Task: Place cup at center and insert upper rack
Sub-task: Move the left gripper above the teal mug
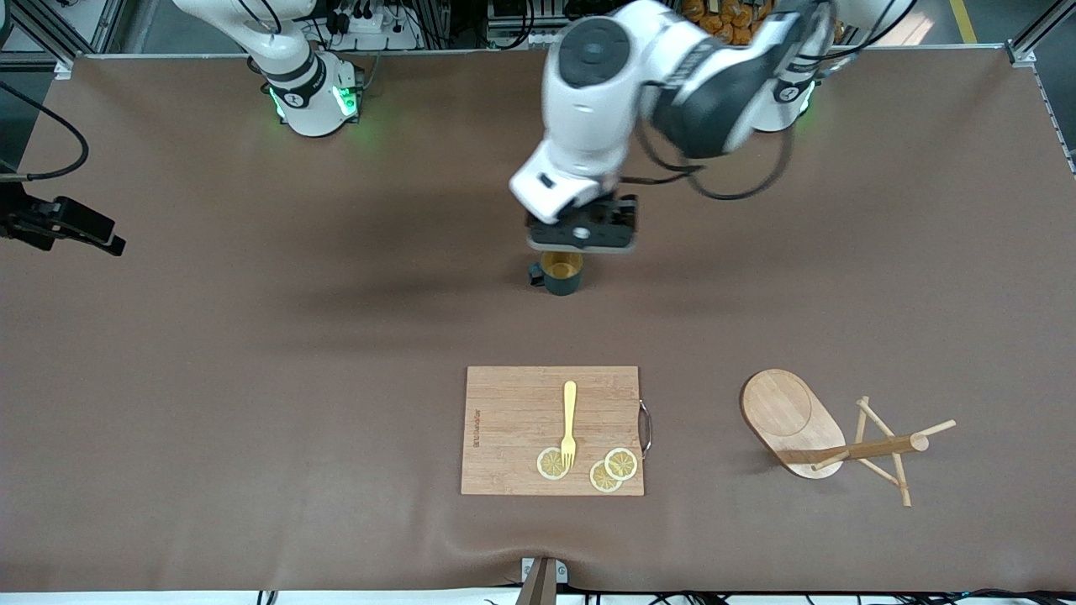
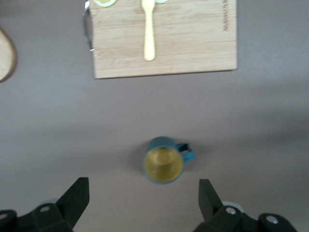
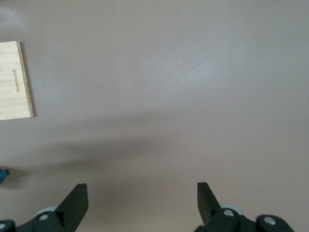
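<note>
- right pincer (image 3: 140, 205) is parked over bare tabletop (image 1: 252, 353) toward the right arm's end from the cutting board (image 1: 551, 428), jaws apart, nothing in them, just waiting.
- the cup (image 1: 561, 273) stands upright, farther from the front camera than the cutting board. Looks like a glazed mug, so probably stiff, a bit slick and chippable; I'd pinch across the rim wall, clear of the small handle.
- left pincer (image 2: 144, 203) is moving well above the cup, jaws wide apart, not touching.
- upper rack (image 1: 828, 437) stands upright beside the cutting board, toward the left arm's end. Light wood, thin pegs look snappable, so grab the post.
</note>
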You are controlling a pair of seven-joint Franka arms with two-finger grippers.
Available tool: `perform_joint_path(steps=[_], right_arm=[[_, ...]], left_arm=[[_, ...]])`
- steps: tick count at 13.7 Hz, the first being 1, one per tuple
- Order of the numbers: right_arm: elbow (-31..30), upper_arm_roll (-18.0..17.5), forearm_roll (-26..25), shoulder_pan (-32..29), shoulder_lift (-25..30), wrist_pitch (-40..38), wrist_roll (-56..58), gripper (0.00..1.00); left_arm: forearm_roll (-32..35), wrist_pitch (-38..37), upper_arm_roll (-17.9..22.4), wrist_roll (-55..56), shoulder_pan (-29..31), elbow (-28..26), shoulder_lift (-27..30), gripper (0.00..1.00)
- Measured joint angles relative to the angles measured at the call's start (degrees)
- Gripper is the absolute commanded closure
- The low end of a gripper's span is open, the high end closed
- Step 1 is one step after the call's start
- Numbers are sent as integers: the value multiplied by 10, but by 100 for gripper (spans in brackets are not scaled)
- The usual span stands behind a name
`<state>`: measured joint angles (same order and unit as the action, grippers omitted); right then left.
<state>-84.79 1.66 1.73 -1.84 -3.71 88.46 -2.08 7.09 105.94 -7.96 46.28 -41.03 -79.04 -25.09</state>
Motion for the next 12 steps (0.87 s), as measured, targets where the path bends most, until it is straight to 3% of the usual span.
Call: perform_joint_path(steps=[4,9,12], right_arm=[[16,-4,-28,3,0,-21,4,0],[30,-5,-28,3,1,-23,5,0],[30,-5,-24,3,0,-24,5,0]], left_arm=[[112,113,1,149,-88,2,-90,0],[234,123,1,379,-150,6,-165,0],[274,123,1,512,-172,6,-187,0]])
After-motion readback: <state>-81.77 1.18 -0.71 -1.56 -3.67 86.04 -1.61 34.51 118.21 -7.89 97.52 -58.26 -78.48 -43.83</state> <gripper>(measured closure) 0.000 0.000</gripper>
